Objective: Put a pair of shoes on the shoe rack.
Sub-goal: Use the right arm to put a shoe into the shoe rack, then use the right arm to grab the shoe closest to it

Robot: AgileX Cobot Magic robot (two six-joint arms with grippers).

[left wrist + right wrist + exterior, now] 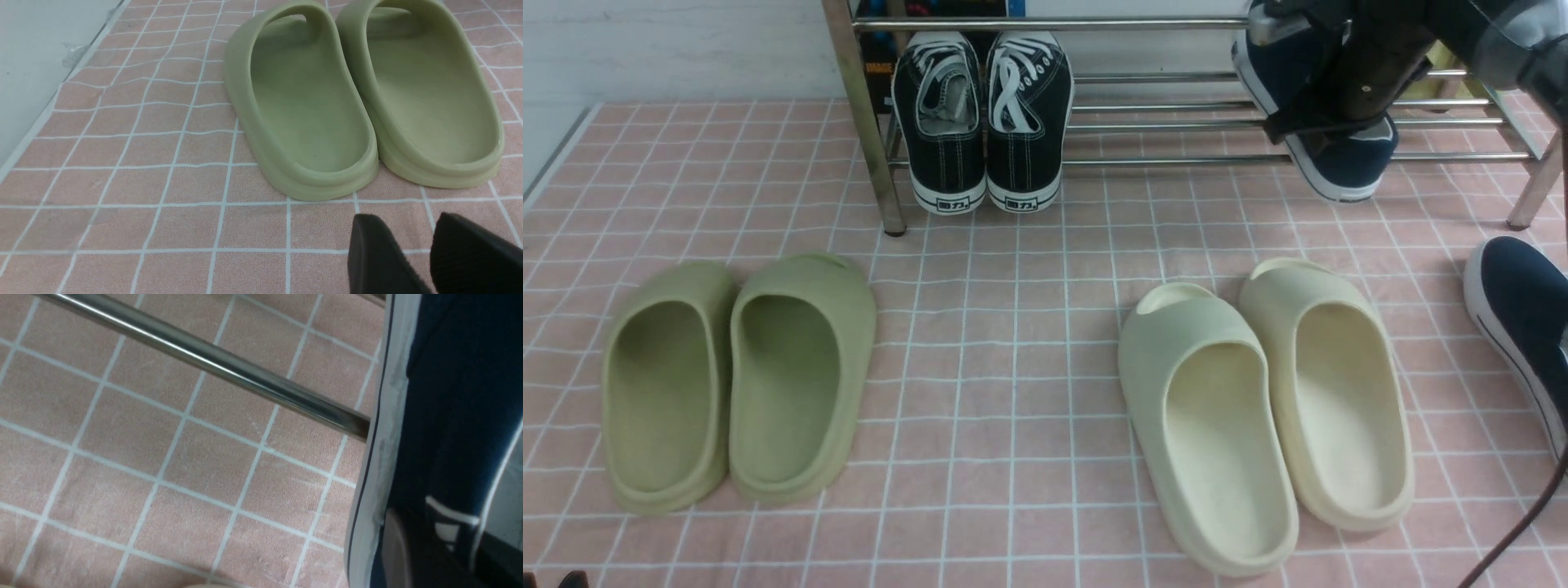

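Note:
One navy slip-on shoe with a white sole hangs tilted over the right part of the shoe rack's lower bars, heel toward me. My right gripper is shut on its side. In the right wrist view the same shoe fills the edge, clamped in the gripper beside a rack bar. Whether it rests on the bars I cannot tell. The second navy shoe lies on the floor at the far right. My left gripper hovers low with its fingers apart and empty, in front of the green slides.
Black lace-up sneakers sit on the rack's left end. Green slides lie front left and cream slides front right on the pink checked mat. The rack's legs stand at its corners. A grey floor strip borders the mat's left edge.

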